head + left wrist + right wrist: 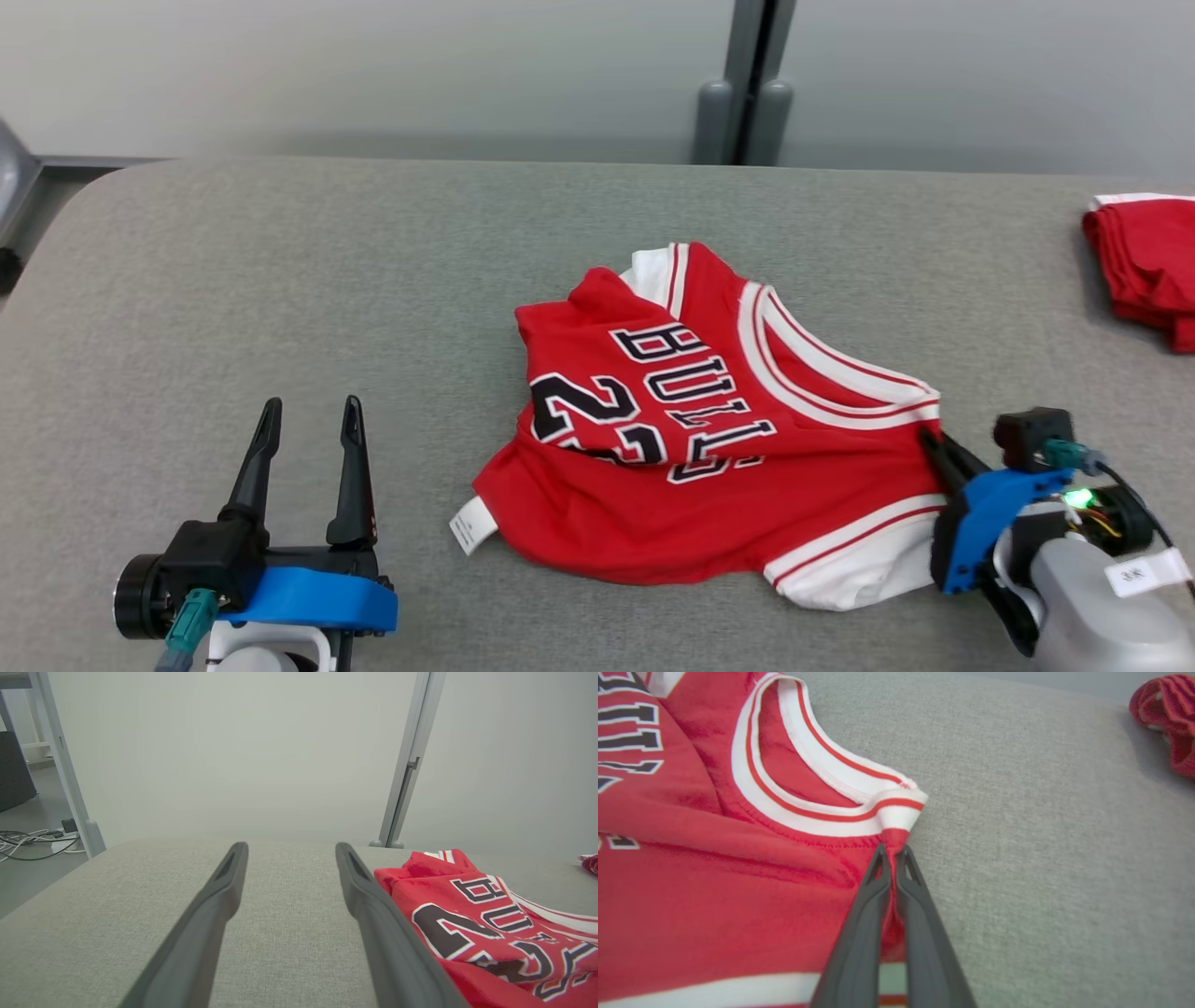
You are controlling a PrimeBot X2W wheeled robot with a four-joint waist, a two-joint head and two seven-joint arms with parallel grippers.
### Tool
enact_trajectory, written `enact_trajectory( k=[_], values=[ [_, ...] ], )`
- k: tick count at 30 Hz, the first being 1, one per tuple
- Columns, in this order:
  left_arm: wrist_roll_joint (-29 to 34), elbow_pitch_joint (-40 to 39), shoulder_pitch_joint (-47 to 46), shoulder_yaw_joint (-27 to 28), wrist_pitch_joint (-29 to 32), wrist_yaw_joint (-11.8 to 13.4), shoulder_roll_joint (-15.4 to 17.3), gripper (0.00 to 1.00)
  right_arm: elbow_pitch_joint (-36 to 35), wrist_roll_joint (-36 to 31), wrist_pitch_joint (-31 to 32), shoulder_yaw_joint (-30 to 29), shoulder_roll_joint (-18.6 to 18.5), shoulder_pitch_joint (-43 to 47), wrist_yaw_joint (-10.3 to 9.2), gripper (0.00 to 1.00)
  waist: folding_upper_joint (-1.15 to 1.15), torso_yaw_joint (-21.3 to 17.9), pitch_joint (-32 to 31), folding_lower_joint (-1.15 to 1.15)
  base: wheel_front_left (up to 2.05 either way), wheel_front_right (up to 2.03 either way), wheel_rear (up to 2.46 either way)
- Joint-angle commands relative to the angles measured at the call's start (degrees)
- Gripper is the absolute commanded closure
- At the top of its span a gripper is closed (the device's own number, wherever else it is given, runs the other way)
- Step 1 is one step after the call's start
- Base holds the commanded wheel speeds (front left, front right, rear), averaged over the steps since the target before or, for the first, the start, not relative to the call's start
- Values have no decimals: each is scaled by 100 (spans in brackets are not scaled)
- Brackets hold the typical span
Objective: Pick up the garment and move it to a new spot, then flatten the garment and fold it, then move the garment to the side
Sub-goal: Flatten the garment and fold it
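Mid-table on the grey fabric table (280,280), slightly right of centre, lies the red jersey (709,467), crumpled and partly doubled over itself. Right gripper (893,851) has its jaws pressed together, pinching a fold of red cloth at the jersey's right edge, just below the white striped trim. Left gripper (312,411) has its jaws spread wide, holding nothing, apart from the jersey's left side. Cloth looks light, soft and limp, so it will likely sag from one pinch; a second hold on the opposite edge seems wise. Trim bands look thicker, so likely a better grip. Writing: "BULL", rest lost in folds, and a number starting with 2. White tag (471,525) unreadable. Another red garment (1144,271) sits far right.
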Motion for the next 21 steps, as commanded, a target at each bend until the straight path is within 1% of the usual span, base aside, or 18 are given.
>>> enact_trajectory(
  k=[1,6,10,13,17,18,19,21],
  values=[
    [-21,-11,49,11,-25,33,-7,0,-48,102,-75,-64,-118,136,-2,100,-1,-140,-75,0,0,0,0],
    [-21,-33,27,3,-25,32,-8,0,-242,358,-209,-378,-408,441,-1,100,-1,-387,-55,0,0,0,0],
    [-38,-9,-30,7,-25,20,-6,0,-412,476,-258,-709,-567,761,-1,100,-1,-499,-44,0,0,0,0],
    [-51,17,-32,-14,-25,10,-7,0,-531,496,-284,-1008,-614,1013,-1,100,-1,-528,-70,0,0,0,0],
    [-68,30,48,8,-25,2,-7,0,-687,377,-293,-1326,-549,1305,-1,100,-1,-556,-148,0,0,0,0],
    [-68,27,73,8,-25,0,-7,0,-775,324,-296,-1387,-522,1344,-1,52,-1,-560,-163,0,0,0,0],
    [-63,25,92,18,-25,-1,-6,0,-876,269,-297,-1472,-492,1369,-1,0,-1,-568,-187,0,0,0,0],
    [-43,27,120,53,-25,-9,-7,0,-1166,96,-296,-1694,-443,1438,-1,0,-1,-584,-210,0,0,0,0]
  ],
)
